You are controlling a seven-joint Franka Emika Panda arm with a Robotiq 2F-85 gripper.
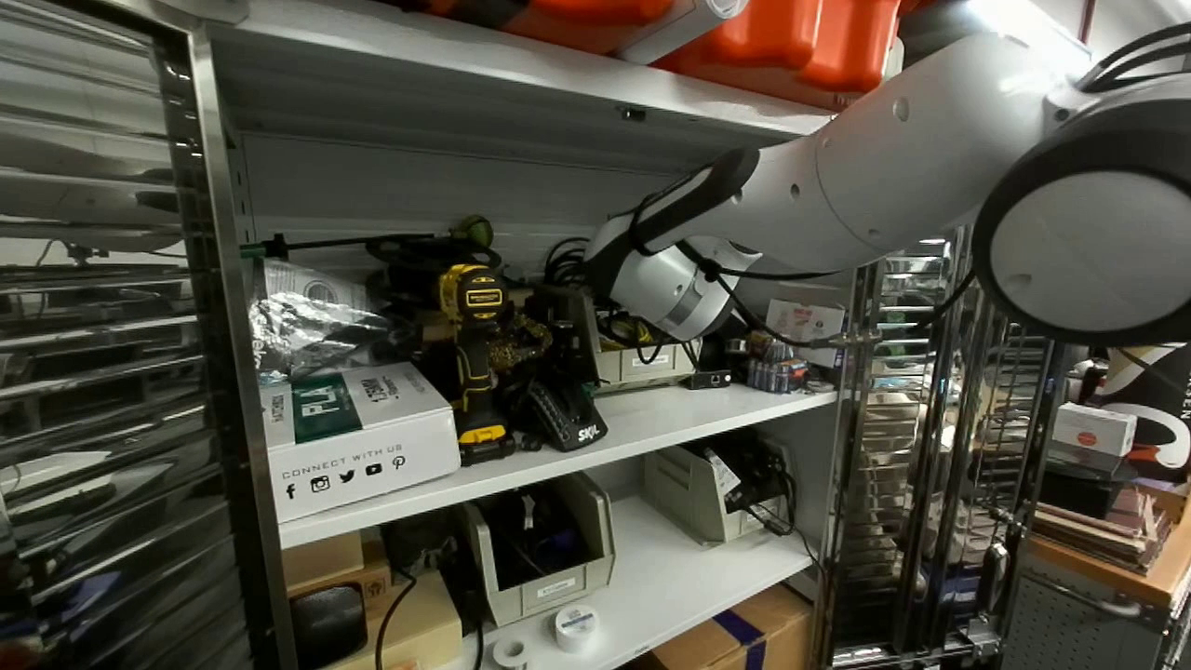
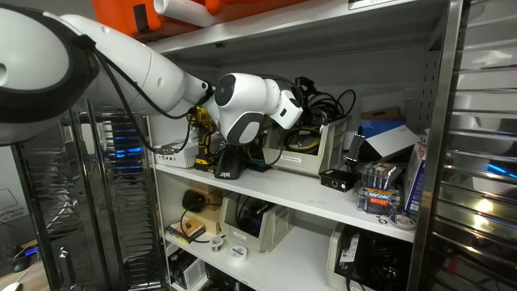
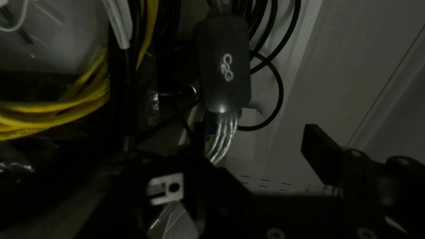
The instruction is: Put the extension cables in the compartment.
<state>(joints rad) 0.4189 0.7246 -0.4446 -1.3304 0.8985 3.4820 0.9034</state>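
Observation:
The extension cables are thin black cords in loose loops, lying on top of a beige bin on the upper shelf. They also show in an exterior view behind the wrist and at the top of the wrist view. My gripper is open, with a wide gap between its fingers. A dark grey C2G adapter with silver cords hangs ahead of the gap, close to the left finger. The loops are beyond the fingertips, apart from them. The arm hides most of the gripper in both exterior views.
Yellow cords lie in the bin. A yellow-black drill, a SKIL charger and a white box stand beside it. A small black box and battery packs stand opposite. An upper shelf overhangs the arm.

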